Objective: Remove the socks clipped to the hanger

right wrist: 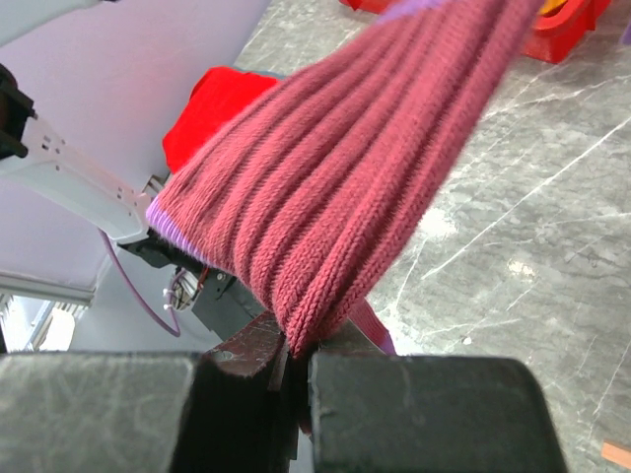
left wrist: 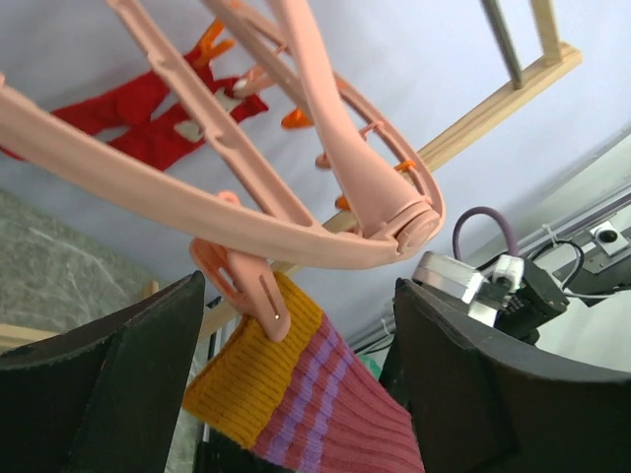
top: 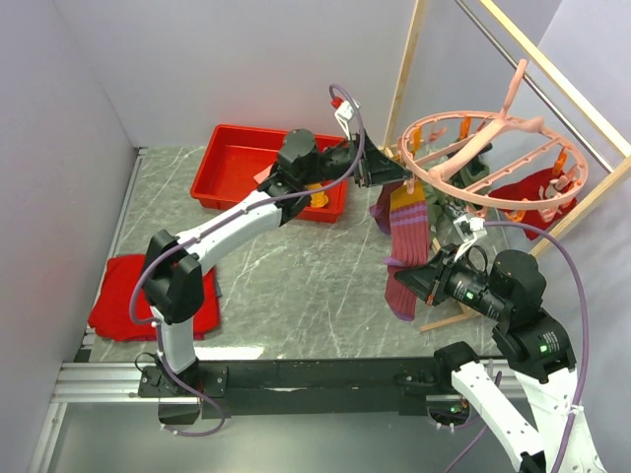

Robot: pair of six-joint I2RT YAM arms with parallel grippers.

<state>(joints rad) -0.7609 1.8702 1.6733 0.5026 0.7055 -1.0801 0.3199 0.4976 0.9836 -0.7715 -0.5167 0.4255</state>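
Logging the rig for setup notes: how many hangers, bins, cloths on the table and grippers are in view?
pink ring hanger: 1
red bin: 1
red cloth: 1
grippers: 2 (left gripper open, right gripper shut on the striped sock)
Total: 5

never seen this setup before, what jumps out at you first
The round pink hanger at upper right grabs the eye, with a maroon sock, mustard-cuffed, dangling from one clip. The right gripper is shut on the sock's lower part, while the left gripper stands open around that clip.

sock (top: 407, 239) hanging under hanger (top: 505, 124), bin (top: 242, 163) far left, cloth (top: 118, 291) near left
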